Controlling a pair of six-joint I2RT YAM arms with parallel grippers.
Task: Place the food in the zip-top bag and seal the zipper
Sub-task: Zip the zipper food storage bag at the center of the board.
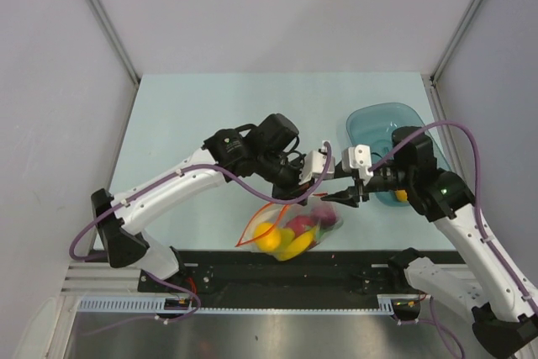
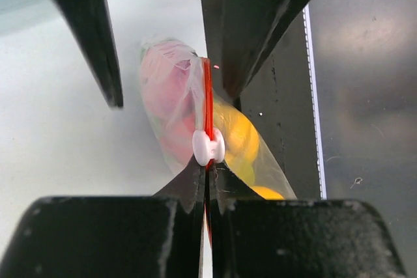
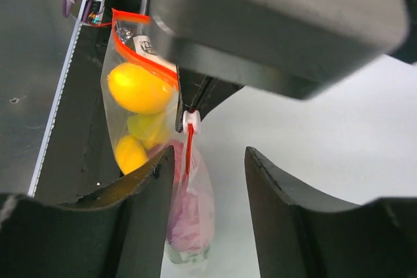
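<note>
Orange-red zipper point(image 2: 207, 102) clamped in the left gripper point(image 2: 207, 183) jaws; right gripper point(image 3: 210, 174) opposite, jaws parted astride the zip-top bag point(image 3: 189, 226).

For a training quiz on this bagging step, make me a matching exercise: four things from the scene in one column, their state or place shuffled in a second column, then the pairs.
Things:
1. left gripper
2. right gripper
3. teal bowl
4. zip-top bag

State or place:
A. on the right side of the table
B. shut on the orange-red zipper
C. open, one finger on each side of the zipper
D. holds yellow and pink toy food

Pairs: 1-B, 2-C, 3-A, 4-D
</note>
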